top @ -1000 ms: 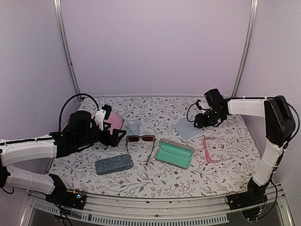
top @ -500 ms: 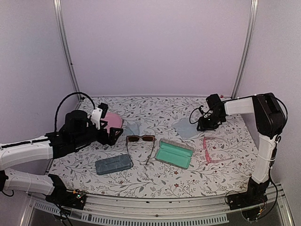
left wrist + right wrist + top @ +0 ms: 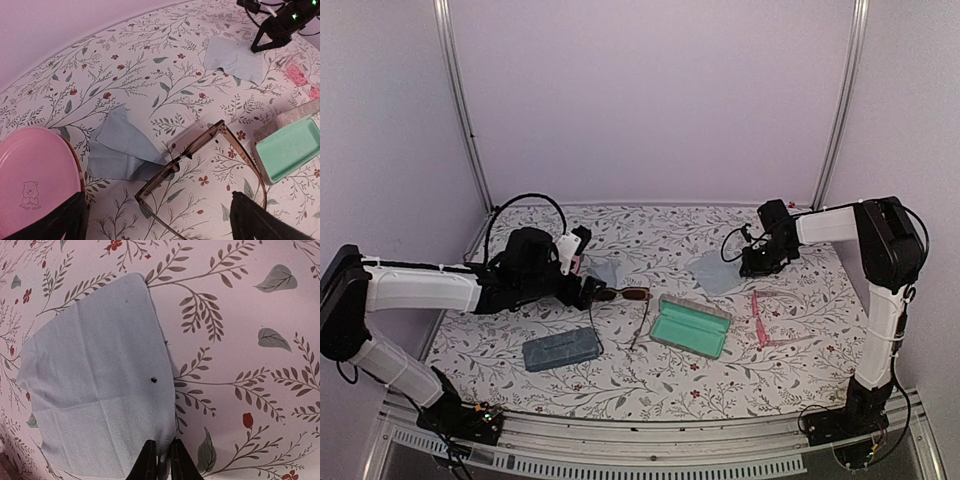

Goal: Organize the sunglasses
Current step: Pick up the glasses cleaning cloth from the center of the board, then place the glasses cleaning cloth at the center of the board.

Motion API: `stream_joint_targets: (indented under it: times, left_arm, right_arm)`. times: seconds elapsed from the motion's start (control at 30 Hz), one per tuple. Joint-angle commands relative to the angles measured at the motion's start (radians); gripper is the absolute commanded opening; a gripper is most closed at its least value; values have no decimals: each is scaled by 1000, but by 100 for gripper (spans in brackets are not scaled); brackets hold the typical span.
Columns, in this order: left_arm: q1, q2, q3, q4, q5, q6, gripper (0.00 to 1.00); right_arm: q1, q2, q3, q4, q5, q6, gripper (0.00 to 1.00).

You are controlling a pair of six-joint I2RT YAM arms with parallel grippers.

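The dark-framed sunglasses with reddish-brown lenses lie unfolded on the floral table, front bar toward the back. In the left wrist view these sunglasses lie just ahead of my left gripper, which is open with its fingers far apart either side of the near arm. The pink-framed sunglasses lie at the right. My right gripper is down on the right-hand pale blue cloth, fingertips pinched together on its edge, with cloth bunched between them.
An open teal-lined case lies right of the dark pair and a closed blue-grey case sits near the front. A second pale blue cloth and a round pink thing lie by my left gripper.
My left arm has swung right and forward, bringing its open gripper up to the dark sunglasses. My right gripper dropped to the cloth's edge and closed on it.
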Motion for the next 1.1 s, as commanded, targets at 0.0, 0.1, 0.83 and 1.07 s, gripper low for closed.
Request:
stream_joint_targets:
  times: [0.0, 0.1, 0.83, 1.07]
  left_arm:
    - [14, 58, 35, 53, 39, 19, 99]
    - [15, 68, 37, 63, 46, 17, 99]
    - [122, -181, 40, -90, -82, -87, 99]
    - [153, -303, -21, -112, -98, -129, 99]
  right_arm:
    - [9, -5, -7, -37, -1, 16, 10]
    - [9, -26, 7, -36, 2, -1, 5]
    - [609, -251, 426, -316, 32, -244, 0]
    - [789, -352, 244, -306, -114, -225, 1]
